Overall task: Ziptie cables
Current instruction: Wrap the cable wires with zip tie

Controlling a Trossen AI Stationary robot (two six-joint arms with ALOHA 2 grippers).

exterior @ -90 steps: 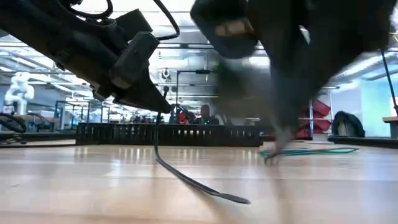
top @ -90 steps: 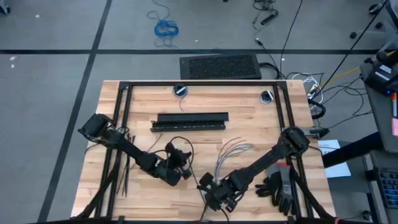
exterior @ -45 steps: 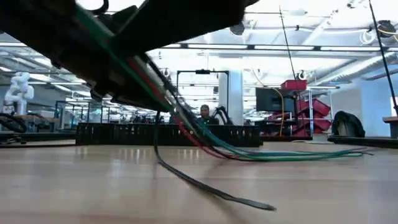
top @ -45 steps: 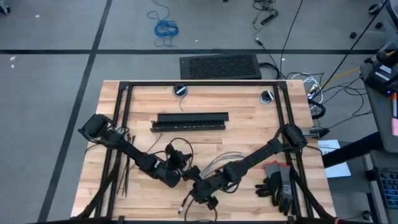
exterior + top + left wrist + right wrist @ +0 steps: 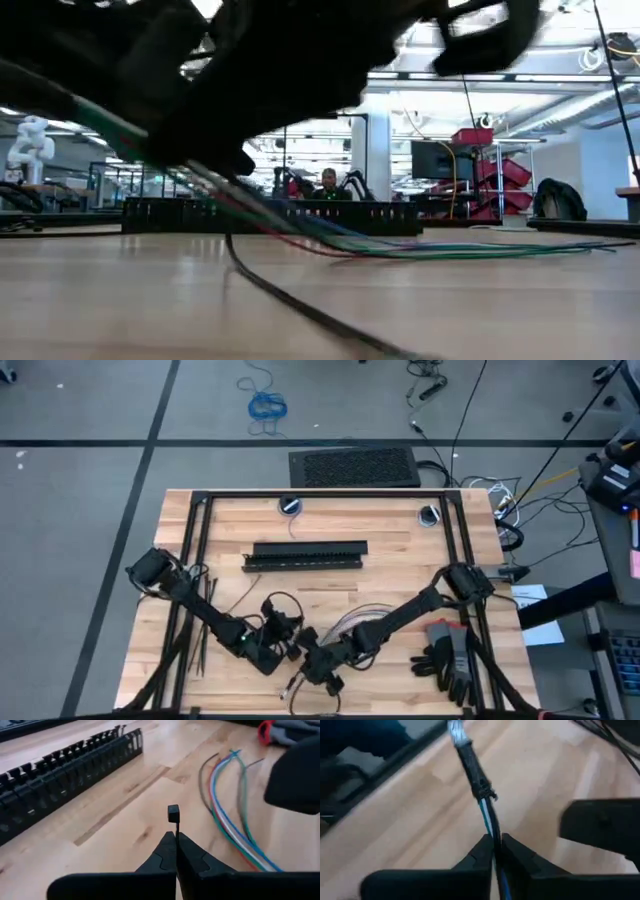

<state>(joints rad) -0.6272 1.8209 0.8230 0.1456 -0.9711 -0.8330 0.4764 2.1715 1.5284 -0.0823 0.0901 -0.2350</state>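
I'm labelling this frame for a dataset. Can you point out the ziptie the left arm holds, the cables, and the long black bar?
ziptie (image 5: 173, 813): left wrist view, on its square head above the left end effector.
cables (image 5: 223, 827): left wrist view, on the blue wire mid-bundle.
long black bar (image 5: 305, 554): high view, on its middle.

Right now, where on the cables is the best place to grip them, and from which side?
Grip the cables where the wires run together just behind the dark sleeved end, coming from above, as the right gripper does. There they form one narrow strand; at the other end they splay apart. The left gripper holds a ziptie beside them.
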